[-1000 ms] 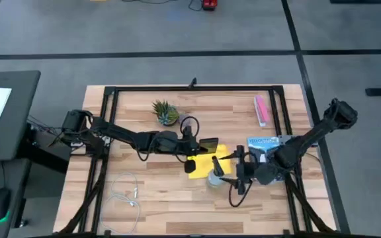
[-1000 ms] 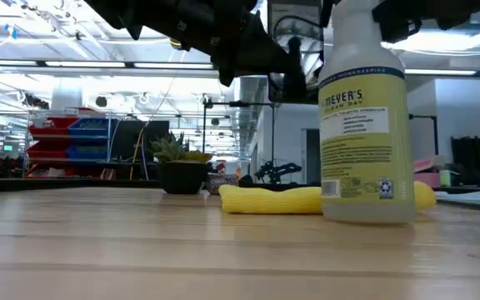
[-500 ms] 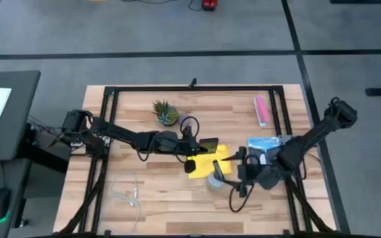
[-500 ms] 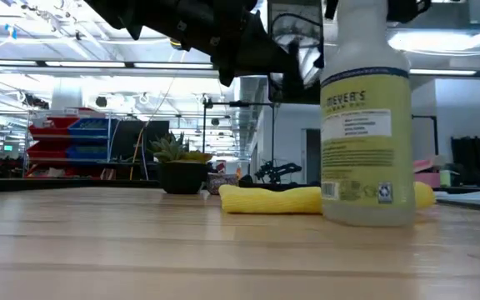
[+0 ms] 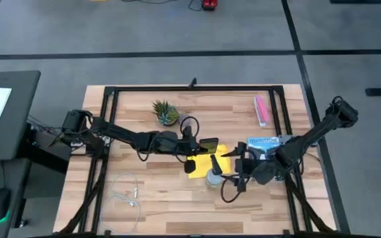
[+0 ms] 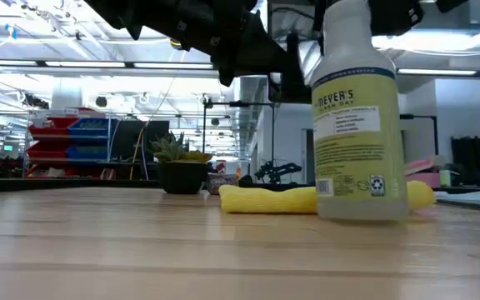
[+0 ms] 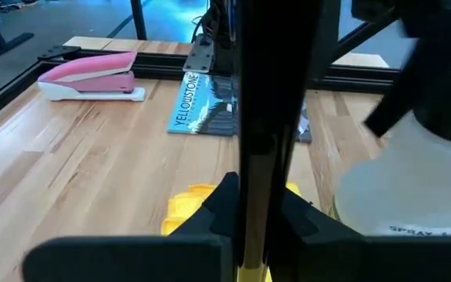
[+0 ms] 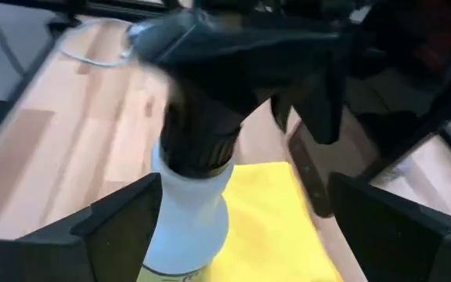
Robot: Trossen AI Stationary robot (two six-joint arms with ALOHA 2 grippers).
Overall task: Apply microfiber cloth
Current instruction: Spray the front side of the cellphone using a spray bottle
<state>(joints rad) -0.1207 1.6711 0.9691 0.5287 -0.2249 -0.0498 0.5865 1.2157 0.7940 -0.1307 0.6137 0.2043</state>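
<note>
The spray bottle (image 6: 358,125) has been shifted slightly leftward in the low view since a second ago. It is flanked by the spread fingers of the right gripper (image 8: 233,211). The microfiber cloth (image 5: 207,160) lies mid-table, just behind the bottle. The smartphone (image 5: 208,145) is held clamped by the left gripper (image 5: 192,147). The bottle should be cleared aside before the cloth is grasped.

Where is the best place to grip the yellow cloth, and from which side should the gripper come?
Probably the end of the cloth that lies clear of the bottle, pinched from above. It lies low and rumpled on the table, so a raised fold gives something to close on. The bottle stands before its other end.
</note>
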